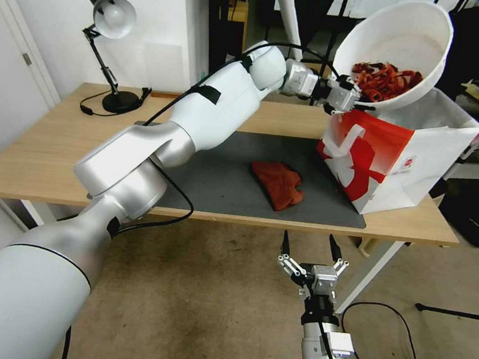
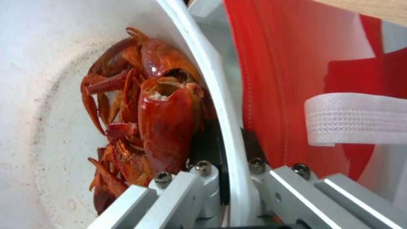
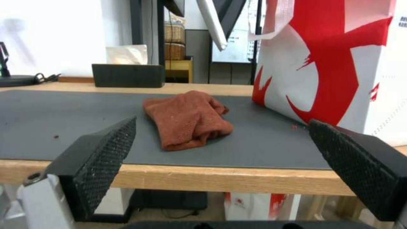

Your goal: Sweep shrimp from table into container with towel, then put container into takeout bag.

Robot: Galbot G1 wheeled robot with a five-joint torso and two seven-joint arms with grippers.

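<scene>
At upper right, your left gripper [image 1: 365, 106] clamped the tilted round plastic container [image 1: 397, 34] of glossy shrimp [image 1: 384, 80] above the boxy takeout bag [image 1: 391, 154]; your right gripper [image 1: 310, 247] gaped below the crumpled towel [image 1: 277, 183].

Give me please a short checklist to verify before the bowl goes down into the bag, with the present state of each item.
1. Left claw clamped on the container rim: ok.
2. Shrimp all inside the container: ok, though it is strongly tilted and they are piled at the low side.
3. Container above the takeout bag opening: ok.
4. Bag standing upright on the table: ok.
5. Towel clear of the bag: ok, it lies apart on the mat.
6. Right claw out of the way: ok, open, below the table edge.
</scene>
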